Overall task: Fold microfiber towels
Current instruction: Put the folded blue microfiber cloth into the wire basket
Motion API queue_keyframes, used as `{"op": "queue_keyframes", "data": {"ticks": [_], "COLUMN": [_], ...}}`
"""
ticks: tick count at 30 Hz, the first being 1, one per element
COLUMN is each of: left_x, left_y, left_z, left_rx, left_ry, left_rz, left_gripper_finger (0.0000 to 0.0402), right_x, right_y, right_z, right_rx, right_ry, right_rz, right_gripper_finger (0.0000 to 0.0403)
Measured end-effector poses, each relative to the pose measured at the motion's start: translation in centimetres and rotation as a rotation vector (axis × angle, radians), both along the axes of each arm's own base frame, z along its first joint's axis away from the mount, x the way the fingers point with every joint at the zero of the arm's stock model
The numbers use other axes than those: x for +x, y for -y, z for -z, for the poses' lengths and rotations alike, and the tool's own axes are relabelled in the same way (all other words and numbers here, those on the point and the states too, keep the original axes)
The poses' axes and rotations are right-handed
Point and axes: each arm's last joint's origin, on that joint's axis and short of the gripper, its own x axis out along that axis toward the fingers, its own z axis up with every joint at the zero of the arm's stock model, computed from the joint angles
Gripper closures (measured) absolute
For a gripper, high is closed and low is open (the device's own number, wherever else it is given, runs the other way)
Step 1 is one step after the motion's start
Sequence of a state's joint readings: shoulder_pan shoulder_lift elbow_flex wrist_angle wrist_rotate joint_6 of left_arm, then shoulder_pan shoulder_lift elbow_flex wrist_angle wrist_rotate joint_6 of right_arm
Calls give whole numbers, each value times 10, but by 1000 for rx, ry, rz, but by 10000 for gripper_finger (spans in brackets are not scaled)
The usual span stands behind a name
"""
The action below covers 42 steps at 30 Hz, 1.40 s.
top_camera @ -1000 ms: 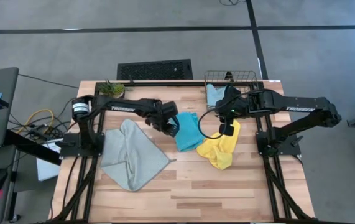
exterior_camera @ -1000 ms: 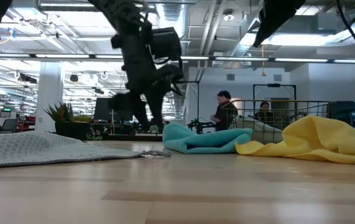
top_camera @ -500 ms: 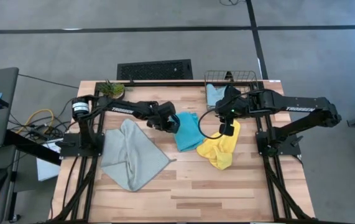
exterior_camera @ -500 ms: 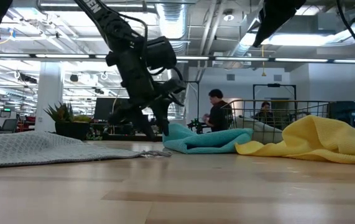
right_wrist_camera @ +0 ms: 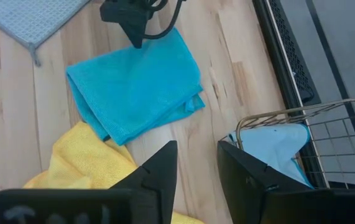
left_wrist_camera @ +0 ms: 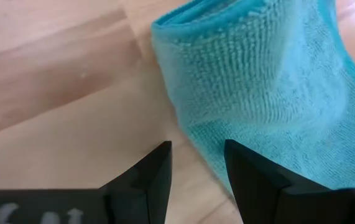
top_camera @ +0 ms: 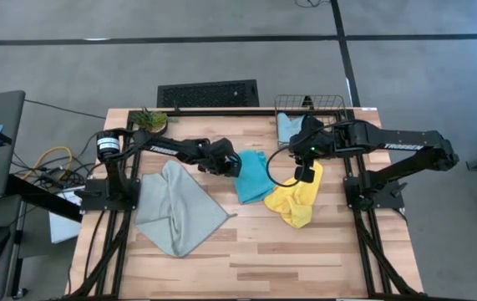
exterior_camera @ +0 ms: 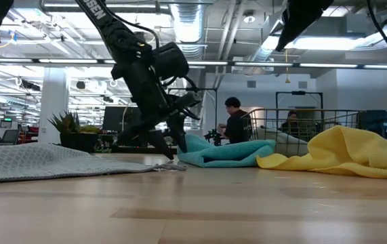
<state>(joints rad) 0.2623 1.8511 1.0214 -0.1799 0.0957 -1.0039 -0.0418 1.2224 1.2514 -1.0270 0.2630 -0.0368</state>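
Note:
The cyan-blue towel (top_camera: 253, 176) lies folded over near the table's middle. My left gripper (top_camera: 231, 165) is open and low at the towel's left edge, which lies in front of its fingers in the left wrist view (left_wrist_camera: 197, 155). The fingertips are down near the table (exterior_camera: 171, 146). The yellow towel (top_camera: 296, 201) lies crumpled to the right. My right gripper (right_wrist_camera: 197, 155) is open and empty, high above the yellow towel (top_camera: 305, 173). The grey-green towel (top_camera: 175, 209) lies spread out at the left. The pale blue towel (top_camera: 288, 125) lies in the wire basket. My left gripper has its open fingers slanting down from the table's left at the cyan towel's left edge (left_wrist_camera: 193, 134). One finger (left_wrist_camera: 245, 168) stands in front of the cloth. I cannot tell whether it touches the towel.
A wire mesh basket (top_camera: 309, 104) stands at the far right edge. A small potted plant (top_camera: 149, 119) stands at the far left corner. Bare wood lies toward the near edge (top_camera: 305, 259). People show in the room beyond the table (exterior_camera: 234, 122).
My left gripper has gone down toward the table, onto the cyan towel's left edge. The towels have not moved.

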Motion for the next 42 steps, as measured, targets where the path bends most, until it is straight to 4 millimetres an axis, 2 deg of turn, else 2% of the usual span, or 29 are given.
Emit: {"op": "queue_keyframes", "data": {"ticks": [6,11,24,28,34,42], "left_x": [2,7,11,11,11,11], "left_y": [-1,-3,-4,-4,-6,-5], "left_z": [-1,8,9,9,10,10], "left_rx": [24,27,77,95,152,163], "left_ry": [21,29,61,54,41,43], "left_rz": [-2,-28,-37,-18,0,48], "left_gripper_finger": [262,262,265,299,391,399], "right_x": [0,0,1,1,1,1], "right_y": [0,0,0,0,0,0], "right_z": [0,0,0,0,0,0], "right_rx": [0,0,-9,-12,-13,-13], "right_ry": [2,4,6,4,3,0], "right_rz": [0,0,-13,-19,-19,-19], "right_gripper_finger": [264,266,266,265,266,264]}}
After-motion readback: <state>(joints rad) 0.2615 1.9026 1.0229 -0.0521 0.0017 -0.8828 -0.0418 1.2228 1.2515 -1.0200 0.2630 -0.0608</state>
